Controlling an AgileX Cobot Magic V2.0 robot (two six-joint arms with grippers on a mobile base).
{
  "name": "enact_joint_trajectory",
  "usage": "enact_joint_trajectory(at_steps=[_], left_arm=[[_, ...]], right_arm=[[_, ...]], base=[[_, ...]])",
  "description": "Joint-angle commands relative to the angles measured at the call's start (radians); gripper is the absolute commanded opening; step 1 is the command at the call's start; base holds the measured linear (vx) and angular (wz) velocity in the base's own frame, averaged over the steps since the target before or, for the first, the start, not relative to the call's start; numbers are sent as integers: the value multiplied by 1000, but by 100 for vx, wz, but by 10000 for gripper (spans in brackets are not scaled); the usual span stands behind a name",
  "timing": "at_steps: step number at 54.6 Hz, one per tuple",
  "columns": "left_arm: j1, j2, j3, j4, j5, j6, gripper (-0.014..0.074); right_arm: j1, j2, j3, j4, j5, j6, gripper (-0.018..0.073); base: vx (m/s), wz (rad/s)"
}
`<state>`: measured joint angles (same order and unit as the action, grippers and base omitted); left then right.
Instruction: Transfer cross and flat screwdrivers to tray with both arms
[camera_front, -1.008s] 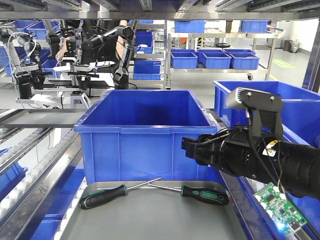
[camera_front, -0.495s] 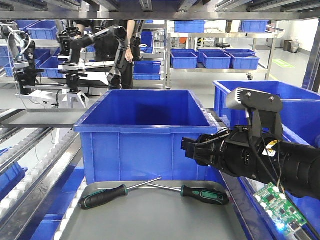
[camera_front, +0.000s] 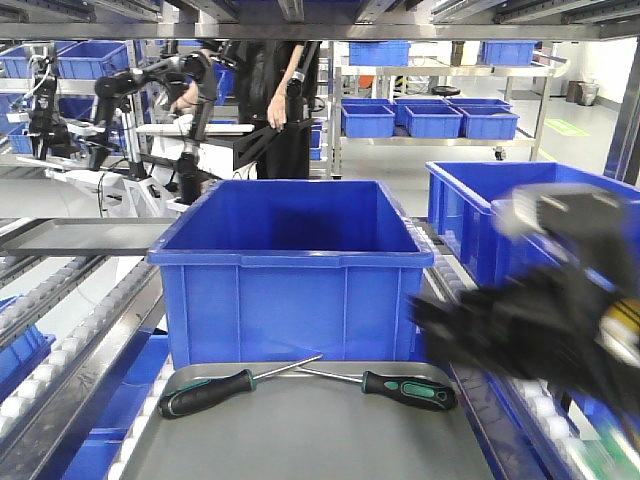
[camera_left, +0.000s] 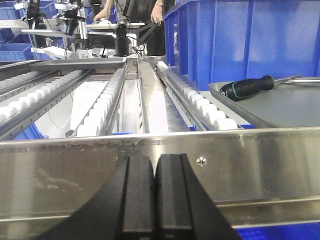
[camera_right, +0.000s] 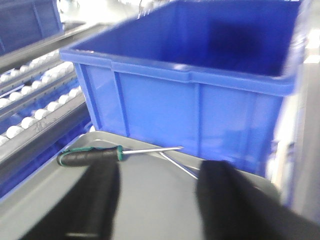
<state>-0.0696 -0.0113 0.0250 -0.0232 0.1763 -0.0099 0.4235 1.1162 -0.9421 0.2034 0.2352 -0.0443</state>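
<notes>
On the grey tray (camera_front: 300, 440), both screwdrivers lie as they did a second ago, shafts crossing near the middle.
The right arm (camera_front: 540, 320), sharp before, is now a motion blur at 3 o'clock; its right gripper (camera_right: 157, 200) spreads wide with nothing held. The left gripper (camera_left: 155, 195) is pressed closed and holds nothing, low behind a steel rail (camera_left: 160, 160). The left screwdriver (camera_front: 205, 390) sits near the tray's 9 o'clock rim, the right screwdriver (camera_front: 410, 390) toward 2 o'clock. A deep blue crate (camera_front: 290, 270) stands at 12 o'clock just behind the tray; its visible interior looks bare. Bare tray floor lies at 6 o'clock.
</notes>
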Motion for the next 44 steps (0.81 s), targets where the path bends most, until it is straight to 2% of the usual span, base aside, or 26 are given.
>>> enact_joint_trajectory(at_steps=[1,7,17,25,35,39,44], left_arm=[[-1,-13,-23,0,-80,-10,-6],[-1,-13,-23,0,-80,-10,-6],[-1,-13,-23,0,-80,-10,-6],[-1,-13,-23,0,-80,-10,-6],[-1,-13,-23,0,-80,-10,-6],[-1,-13,-23,0,-80,-10,-7],[-1,-14,-23,-1,-78,-10,-6]], right_arm=[[-32,-124,118,-34,-162,44,264],[-101,-290,349,-32,-264,63,146],[-257,-574,641,-70,-324,63,-15],[-343,-809,818,-170,-322,61,-12],[-374,-1065,986,-195,-320,61,-11],[-390,-1144,978,-241,-181,59,-11],[-406,-1123,980,-278,-159,60,-11]], base=[[0,0],[0,0],[0,0],[0,0],[0,0],[0,0],[0,0]])
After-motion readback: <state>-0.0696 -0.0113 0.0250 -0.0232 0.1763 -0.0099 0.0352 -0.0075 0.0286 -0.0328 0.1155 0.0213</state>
